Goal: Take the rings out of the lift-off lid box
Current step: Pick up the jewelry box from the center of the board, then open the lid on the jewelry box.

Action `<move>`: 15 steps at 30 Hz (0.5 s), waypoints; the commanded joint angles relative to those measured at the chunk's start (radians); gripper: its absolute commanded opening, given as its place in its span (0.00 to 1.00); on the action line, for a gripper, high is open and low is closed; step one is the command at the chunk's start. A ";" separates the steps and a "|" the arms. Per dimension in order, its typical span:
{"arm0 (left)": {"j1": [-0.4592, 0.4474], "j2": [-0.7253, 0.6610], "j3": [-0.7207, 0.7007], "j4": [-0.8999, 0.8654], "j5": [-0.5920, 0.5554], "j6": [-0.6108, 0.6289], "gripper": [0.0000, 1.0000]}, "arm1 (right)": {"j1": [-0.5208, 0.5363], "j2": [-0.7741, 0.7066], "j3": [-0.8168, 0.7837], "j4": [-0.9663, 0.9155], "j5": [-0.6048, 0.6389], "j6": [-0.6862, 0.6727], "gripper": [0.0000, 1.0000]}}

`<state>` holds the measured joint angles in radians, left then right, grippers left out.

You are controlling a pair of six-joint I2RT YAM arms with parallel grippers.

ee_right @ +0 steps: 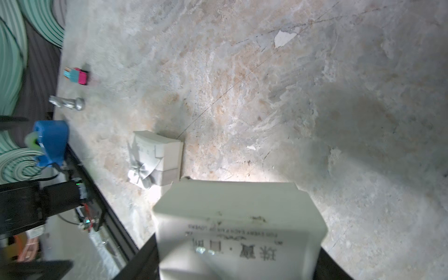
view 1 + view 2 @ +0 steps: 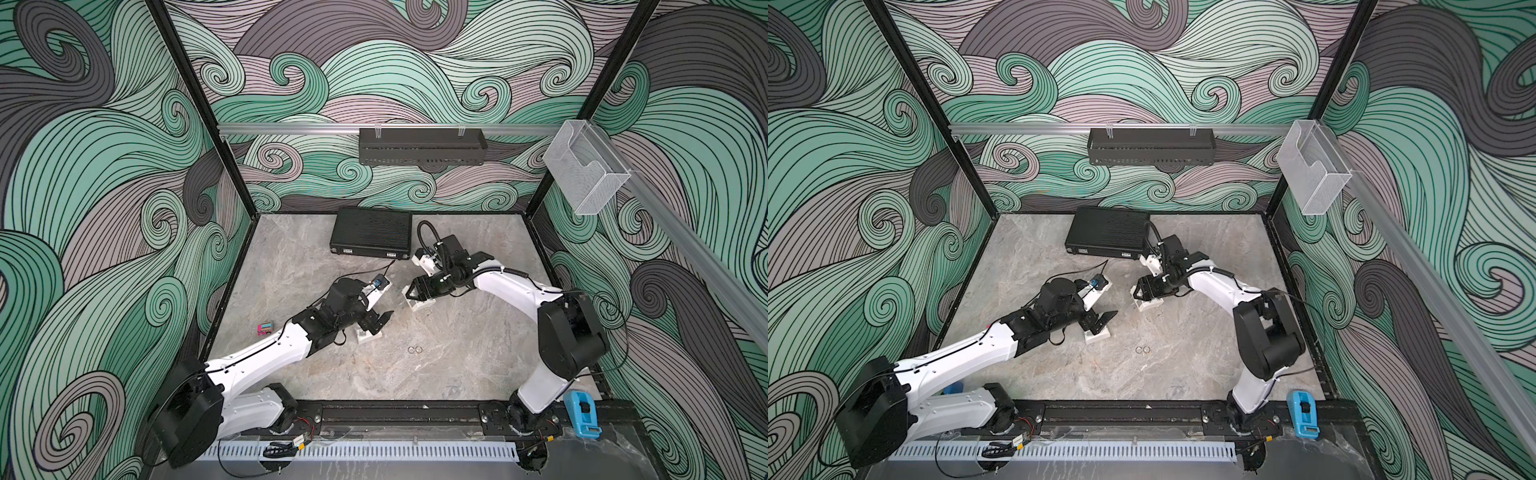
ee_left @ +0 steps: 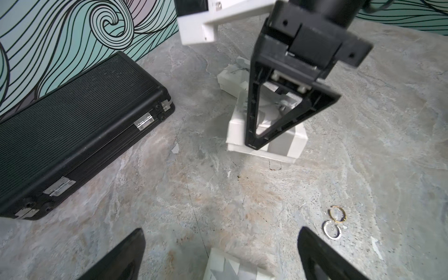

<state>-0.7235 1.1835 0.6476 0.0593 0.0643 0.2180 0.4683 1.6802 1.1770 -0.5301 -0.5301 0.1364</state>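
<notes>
Two rings (image 2: 415, 350) (image 2: 1143, 350) lie side by side on the marble table between the arms. In the left wrist view one is a gold ring (image 3: 330, 213) and one a silvery ring (image 3: 325, 229). My right gripper (image 2: 409, 296) (image 2: 1136, 293) (image 1: 238, 254) is shut on a small white lift-off lid box (image 1: 237, 206) (image 3: 288, 143); printed characters and small glints show on it. A loose white piece (image 3: 231, 80) lies behind it. My left gripper (image 2: 380, 324) (image 2: 1102, 322) (image 3: 221, 232) is open above another white box with a grey bow (image 1: 167, 155) (image 2: 365, 336).
A black ribbed case (image 2: 372, 232) (image 3: 72, 135) lies at the back of the table. A pink and teal block (image 2: 264, 329) (image 1: 76, 75) sits at the left edge. A silvery metal piece (image 1: 68, 103) and a blue tape dispenser (image 1: 51, 143) show beside it in the right wrist view. Another blue tape dispenser (image 2: 582, 415) stands at the front right.
</notes>
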 commanded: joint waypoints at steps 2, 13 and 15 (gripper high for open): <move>-0.004 0.013 0.004 0.135 0.113 0.052 0.99 | -0.054 -0.067 -0.052 0.078 -0.224 0.123 0.67; -0.005 0.042 -0.078 0.318 0.270 0.087 0.99 | -0.102 -0.104 -0.146 0.378 -0.543 0.373 0.67; -0.005 0.039 -0.081 0.331 0.272 0.087 0.99 | -0.105 -0.109 -0.169 0.438 -0.576 0.414 0.67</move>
<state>-0.7235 1.2270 0.5655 0.3164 0.2947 0.2913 0.3653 1.6032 1.0294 -0.2237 -0.9905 0.4580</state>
